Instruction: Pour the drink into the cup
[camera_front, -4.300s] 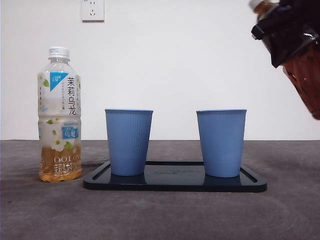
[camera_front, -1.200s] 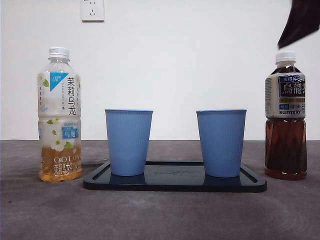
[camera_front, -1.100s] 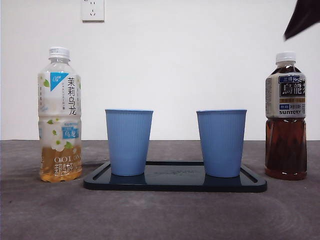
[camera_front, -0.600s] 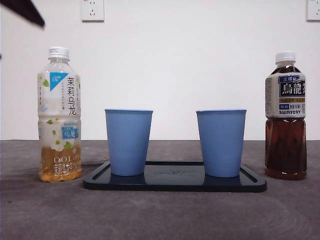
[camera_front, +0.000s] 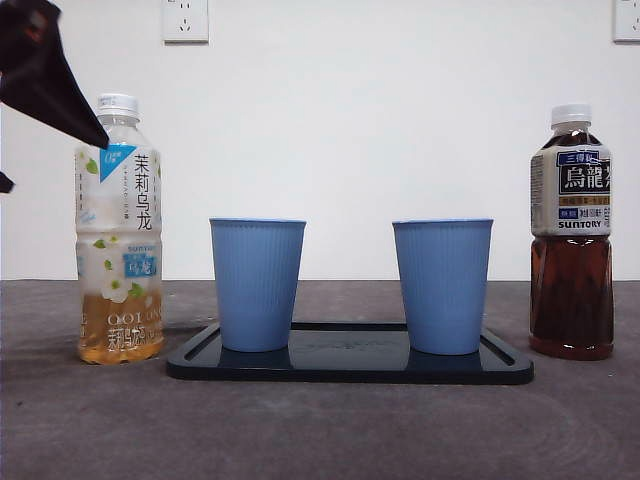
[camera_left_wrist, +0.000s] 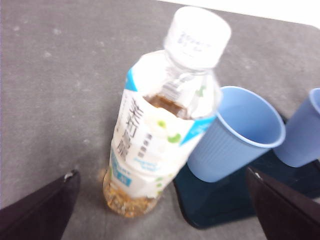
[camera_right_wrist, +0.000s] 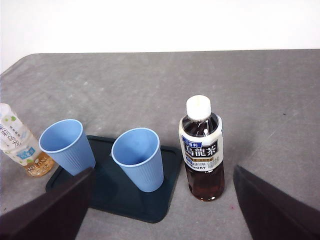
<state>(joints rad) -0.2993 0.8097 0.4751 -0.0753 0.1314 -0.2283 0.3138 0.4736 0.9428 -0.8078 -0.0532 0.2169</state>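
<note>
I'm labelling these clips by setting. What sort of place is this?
Probably an indoor test bench, not a home: a bare white wall with a socket, a grey table, and only two tea bottles and two blue cups on a dark tray.

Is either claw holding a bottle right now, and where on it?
Neither. The left claw is open above the capped pale jasmine oolong bottle, not touching it. The right claw is open, away from the dark oolong tea bottle.
</note>
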